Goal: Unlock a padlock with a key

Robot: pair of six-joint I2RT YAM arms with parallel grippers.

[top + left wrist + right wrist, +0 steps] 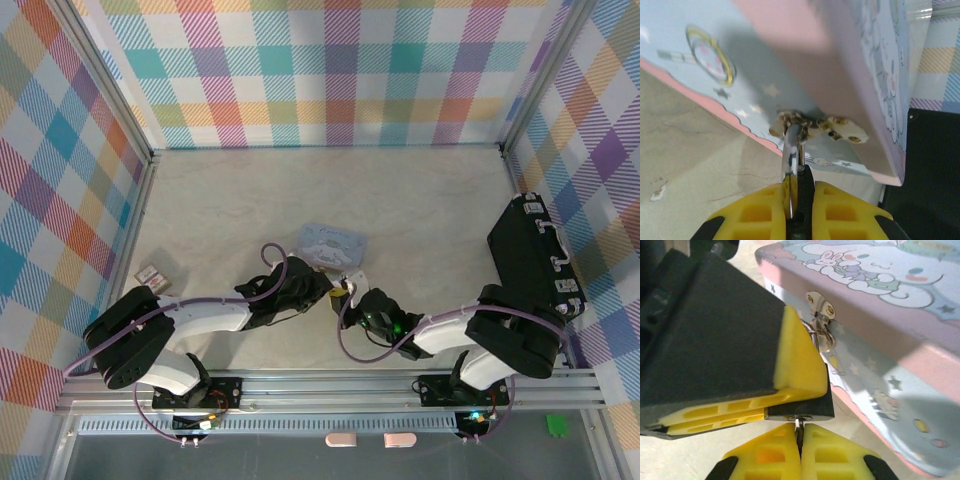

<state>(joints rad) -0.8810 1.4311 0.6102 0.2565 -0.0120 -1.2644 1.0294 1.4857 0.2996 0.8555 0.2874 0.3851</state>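
top: left gripper (325, 290) and right gripper (350, 291) meet beside tin (333, 243) | left wrist: fingers clamped narrow on padlock (791, 150), its silver loop rising from the tips into the hasp (840, 129) | right wrist: fingers pinched tight on key (797, 423), a sliver reaching from the tips to the padlock's dark underside

Left arm (190, 325): white shells are set between bulky black joint housings.
Right arm (480, 335): the same black and white is seen; a green light (400, 327) is lit.
Cables (343, 335): lilac, run along both arms.
Left pincer (799, 192): yellow pads, moulded with hollow slots.
Right pincer (800, 432): matching yellow slotted pads.
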